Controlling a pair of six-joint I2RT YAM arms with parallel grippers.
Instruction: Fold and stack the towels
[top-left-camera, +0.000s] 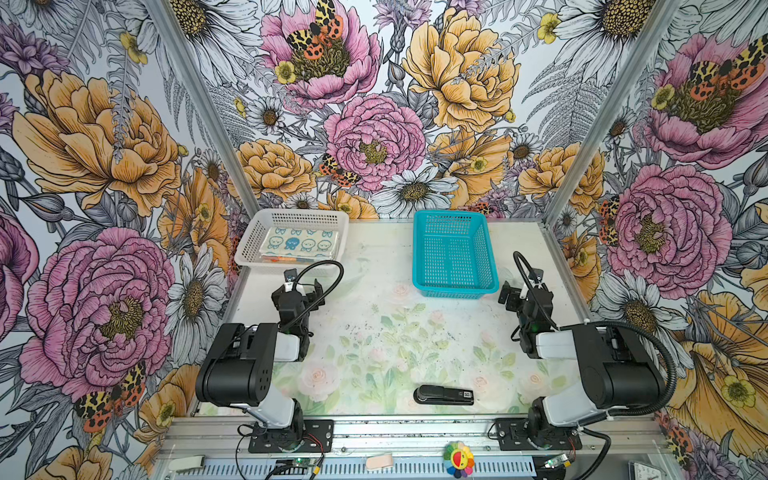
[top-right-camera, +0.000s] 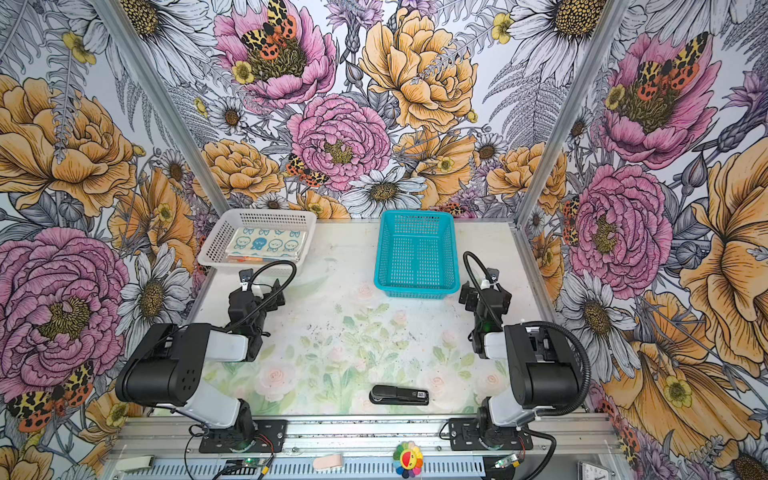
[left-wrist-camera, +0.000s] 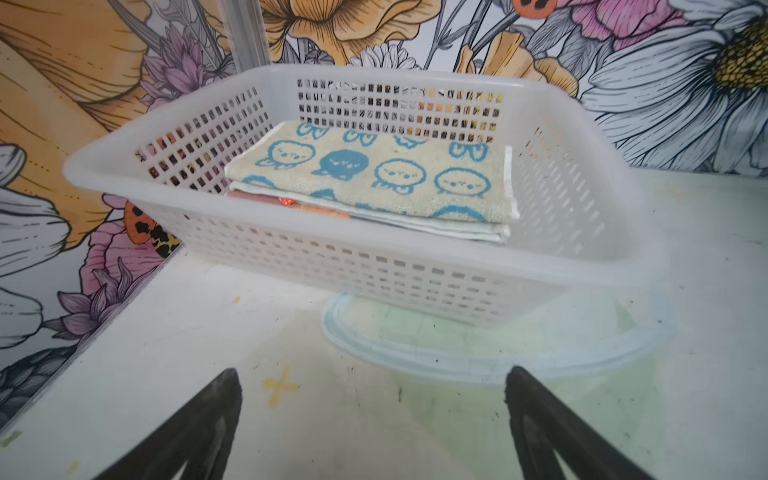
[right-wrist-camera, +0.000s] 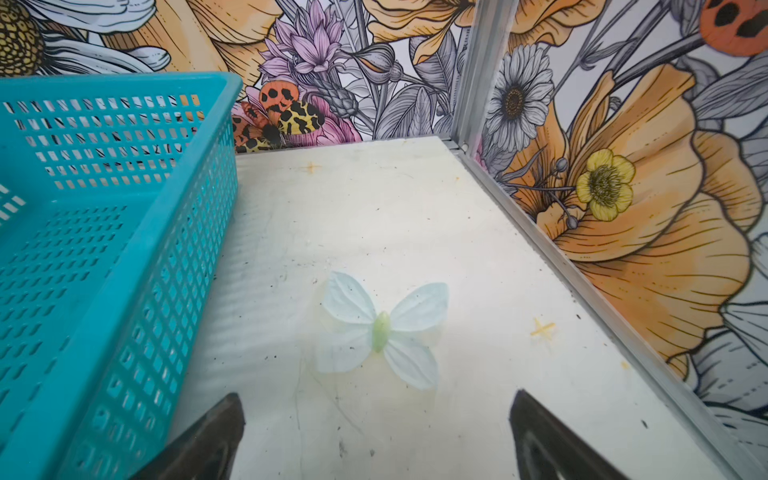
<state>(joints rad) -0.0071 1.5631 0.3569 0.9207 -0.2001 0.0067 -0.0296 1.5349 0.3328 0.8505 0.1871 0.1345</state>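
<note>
Towels (left-wrist-camera: 370, 178): folded stack, bunny print uppermost, in white basket (left-wrist-camera: 374, 270) at far left corner of counter (top-left-camera: 374, 282). Left hand (left-wrist-camera: 372, 378): wide, empty, before the basket's near wall, clear of the towels. Right hand (right-wrist-camera: 376, 399): wide, empty, beside teal basket (right-wrist-camera: 124, 291), well apart from towels.

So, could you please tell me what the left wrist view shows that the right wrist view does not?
Only the left wrist view: the white basket holding the folded towels, a cream one with blue bunny prints on top. Only the right wrist view: the teal basket, with nothing in the part shown, and a pale butterfly print on the table. Both: the floral wall, the worn table, and open fingers holding nothing, the left fingers and the right fingers.
</note>
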